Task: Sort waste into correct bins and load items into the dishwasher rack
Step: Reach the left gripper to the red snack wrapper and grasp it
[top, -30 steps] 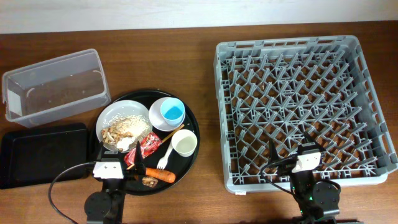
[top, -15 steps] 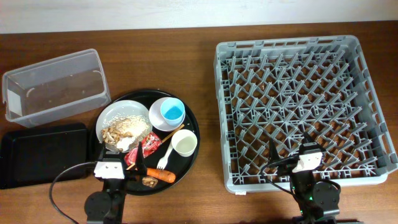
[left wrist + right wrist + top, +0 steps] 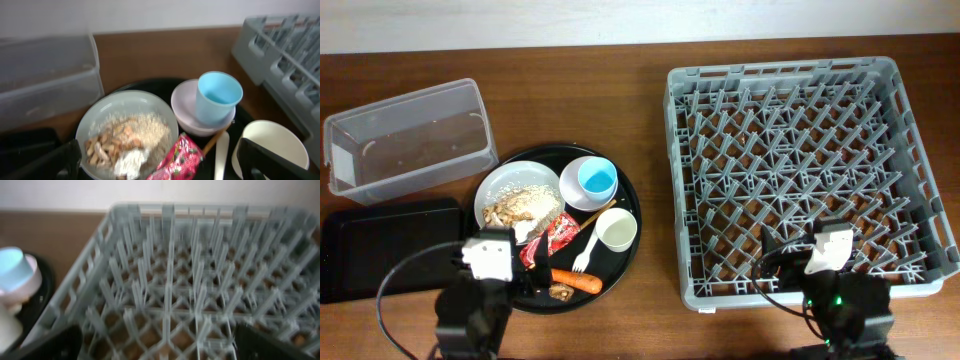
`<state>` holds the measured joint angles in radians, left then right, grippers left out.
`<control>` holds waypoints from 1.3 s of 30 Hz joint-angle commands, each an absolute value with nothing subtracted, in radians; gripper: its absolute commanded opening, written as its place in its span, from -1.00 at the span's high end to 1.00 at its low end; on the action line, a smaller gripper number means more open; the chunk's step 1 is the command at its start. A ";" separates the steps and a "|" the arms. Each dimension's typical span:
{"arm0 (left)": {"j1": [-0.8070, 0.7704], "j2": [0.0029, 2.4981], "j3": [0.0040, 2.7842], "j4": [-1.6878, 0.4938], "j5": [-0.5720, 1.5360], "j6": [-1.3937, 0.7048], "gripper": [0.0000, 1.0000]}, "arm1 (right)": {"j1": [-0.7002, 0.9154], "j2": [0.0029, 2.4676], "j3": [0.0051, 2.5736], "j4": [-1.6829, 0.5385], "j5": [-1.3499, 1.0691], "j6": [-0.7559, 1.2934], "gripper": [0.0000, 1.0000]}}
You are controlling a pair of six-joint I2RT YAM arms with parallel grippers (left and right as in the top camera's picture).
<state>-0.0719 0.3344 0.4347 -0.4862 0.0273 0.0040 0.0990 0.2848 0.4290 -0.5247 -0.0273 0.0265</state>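
Observation:
On the round black tray [image 3: 620, 195] a white plate [image 3: 510, 190] holds pale scraps and brown bits [image 3: 127, 135]. A light blue cup [image 3: 597, 181] stands in a small white bowl [image 3: 574, 190]. A white cup [image 3: 616, 231], a white fork [image 3: 584, 255], a red-and-white wrapper [image 3: 550, 238] and an orange carrot [image 3: 578, 280] lie nearby. The grey rack [image 3: 800, 150] is at the right. My left gripper [image 3: 492, 250] is open and empty above the plate's near edge [image 3: 160, 169]. My right gripper [image 3: 820, 255] is open and empty over the rack's front [image 3: 160, 347].
A clear plastic tub [image 3: 410, 140] stands at the back left, and a flat black tray [image 3: 380, 245] lies in front of it. A thin wooden stick [image 3: 215, 142] leans by the bowl. Small brown bits [image 3: 560, 292] lie beside the carrot.
Both arms have moved: the left wrist has risen a little, the right wrist has shifted a little right over the rack's front. Nothing on the table has moved.

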 commanded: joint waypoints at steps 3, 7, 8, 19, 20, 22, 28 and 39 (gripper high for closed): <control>-0.076 0.620 0.691 -0.674 0.043 0.013 -0.98 | 0.104 0.493 0.655 -0.694 -0.038 0.036 -0.97; -0.076 0.842 0.871 -0.852 0.037 0.013 -0.98 | 0.104 0.630 0.783 -0.834 -0.084 0.035 -0.97; -0.076 0.880 0.891 -0.854 0.038 0.012 -0.98 | 0.104 0.651 0.796 -0.840 -0.119 0.035 -0.97; -0.076 1.205 0.896 -0.781 0.049 0.012 -0.98 | 0.104 0.687 0.802 -0.850 -0.120 0.035 -0.97; -0.076 1.253 0.896 -0.769 0.077 0.012 -0.98 | 0.104 0.687 0.802 -0.850 -0.120 0.035 -0.97; -0.076 1.340 0.896 -0.752 0.117 0.012 -0.98 | 0.104 0.687 0.802 -0.850 -0.120 0.035 -0.97; -0.076 1.547 0.896 -0.747 0.163 0.012 -0.45 | 0.104 0.687 0.802 -0.850 -0.120 0.035 -0.97; -0.076 1.571 0.896 -0.745 0.170 0.012 0.64 | 0.104 0.687 0.802 -0.850 -0.120 0.035 -0.97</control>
